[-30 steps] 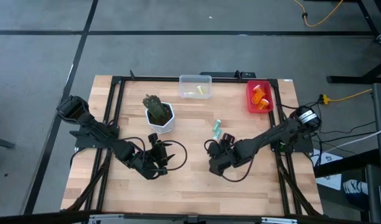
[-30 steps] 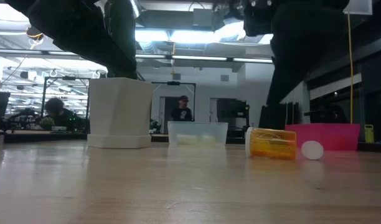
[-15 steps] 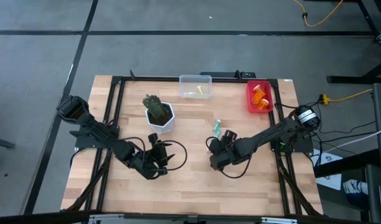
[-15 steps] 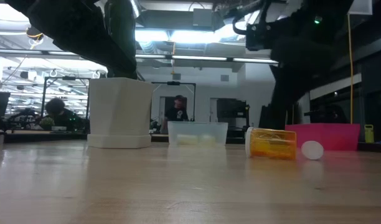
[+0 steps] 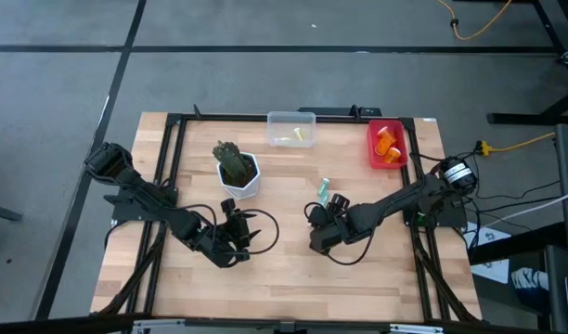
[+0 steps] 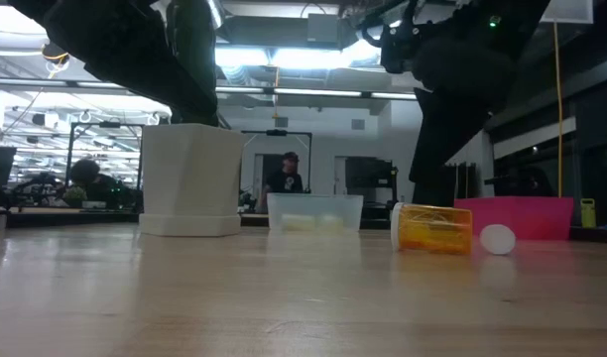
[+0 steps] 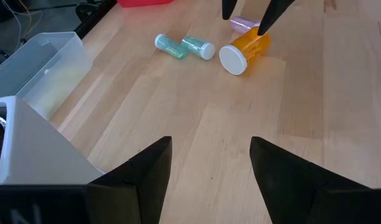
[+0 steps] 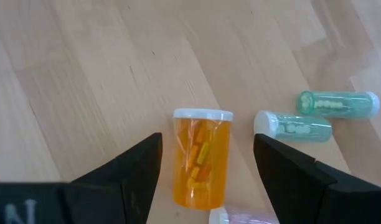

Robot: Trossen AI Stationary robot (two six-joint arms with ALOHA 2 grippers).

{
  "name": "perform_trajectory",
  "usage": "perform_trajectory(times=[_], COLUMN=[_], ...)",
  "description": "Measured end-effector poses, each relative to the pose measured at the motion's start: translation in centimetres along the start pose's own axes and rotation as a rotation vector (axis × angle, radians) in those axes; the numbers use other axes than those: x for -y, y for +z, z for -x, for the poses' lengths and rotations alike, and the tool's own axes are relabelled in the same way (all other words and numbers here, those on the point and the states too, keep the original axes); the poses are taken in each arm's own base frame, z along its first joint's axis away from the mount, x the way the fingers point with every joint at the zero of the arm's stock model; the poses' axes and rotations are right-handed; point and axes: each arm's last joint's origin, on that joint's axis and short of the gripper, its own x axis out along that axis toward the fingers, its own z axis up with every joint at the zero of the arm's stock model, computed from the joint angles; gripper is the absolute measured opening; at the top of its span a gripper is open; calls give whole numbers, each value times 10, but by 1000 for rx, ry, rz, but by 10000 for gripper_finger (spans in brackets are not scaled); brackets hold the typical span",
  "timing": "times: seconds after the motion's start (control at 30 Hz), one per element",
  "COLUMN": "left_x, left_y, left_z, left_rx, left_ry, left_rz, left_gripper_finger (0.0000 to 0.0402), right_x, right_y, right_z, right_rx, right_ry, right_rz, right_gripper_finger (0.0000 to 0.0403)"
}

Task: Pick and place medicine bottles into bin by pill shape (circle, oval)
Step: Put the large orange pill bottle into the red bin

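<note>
Right gripper (image 8: 203, 186) hovered with fingers (image 8: 122, 174) spread wide and empty, orange bottle (image 8: 202, 158) lying between them on the table (image 8: 84, 74). Two teal bottles (image 8: 294, 126) lay just beyond the far finger. Left gripper (image 7: 206, 162) waited apart, likewise spread, gripping nothing.

Orange white-capped bottle (image 8: 200, 156) on its side, two teal bottles (image 8: 294, 126) lying beside, pink bottle (image 7: 243, 23) behind

High view straight down, low view level at tabletop, right wrist view close on orange bottle (image 8: 200, 160).
</note>
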Motion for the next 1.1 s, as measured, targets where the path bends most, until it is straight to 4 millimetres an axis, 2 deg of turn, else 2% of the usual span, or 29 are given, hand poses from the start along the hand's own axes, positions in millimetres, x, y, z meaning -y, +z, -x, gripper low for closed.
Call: perform_trajectory(times=[0.3, 0.47, 1.1], left_x=[0, 0, 0], left_y=[0, 0, 0], left_z=[0, 0, 0], left_rx=[0, 0, 1], left_ry=[0, 0, 0], left_rz=[0, 0, 2], left_gripper_finger=[211, 211, 211], right_x=[1, 1, 3], right_y=[2, 2, 1], right_z=[-1, -1, -2], right_rx=[6, 5, 35], right_ry=[3, 2, -48], right_rz=[-4, 66, 21], right_gripper_finger=[255, 255, 255])
